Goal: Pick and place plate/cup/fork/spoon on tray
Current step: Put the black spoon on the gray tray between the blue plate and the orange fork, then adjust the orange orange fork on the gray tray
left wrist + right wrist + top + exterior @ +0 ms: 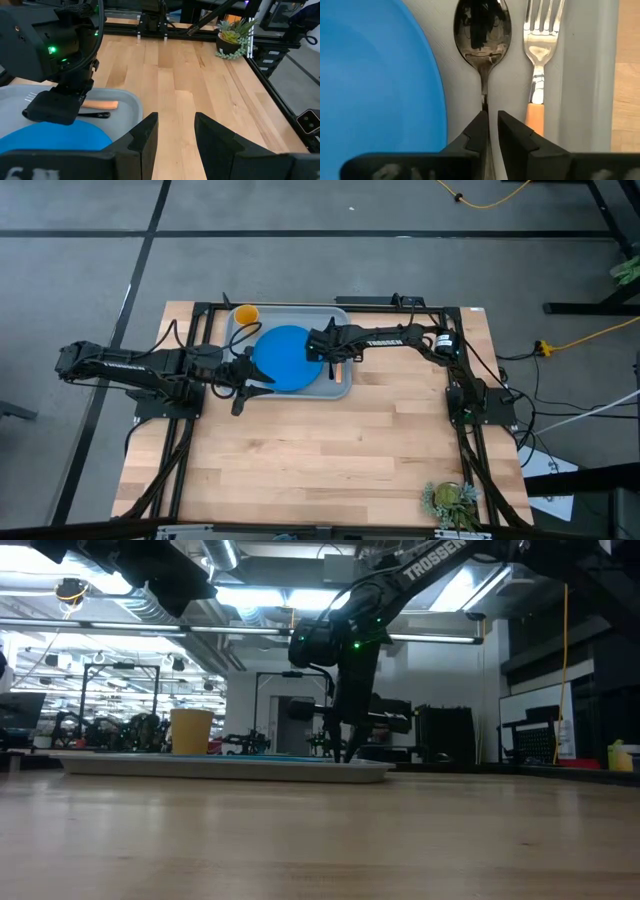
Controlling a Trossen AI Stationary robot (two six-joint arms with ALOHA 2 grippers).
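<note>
tray (340,385) on bench (330,460) | plate (285,358) centred in tray, cup (245,314) at tray's far corner | spoon (482,35) and fork (540,50) side by side in tray beside plate | right gripper (490,131) over tray, jaws narrow around spoon handle | left gripper (175,131) at tray's edge, jaws apart, holding nothing

This is a robotics lab or workshop in an industrial hall. A butcher-block table (320,430) carries a black metal frame (465,410) with two arms bolted to it, standing on a grey concrete floor (300,270) marked with dark lines. A yellow cable (590,335) trails across the floor. The low view shows exposed ceiling ducts (150,605), strip lights (90,582) and racks of equipment (440,745). A small potted succulent (450,500) sits at a table corner.
</note>
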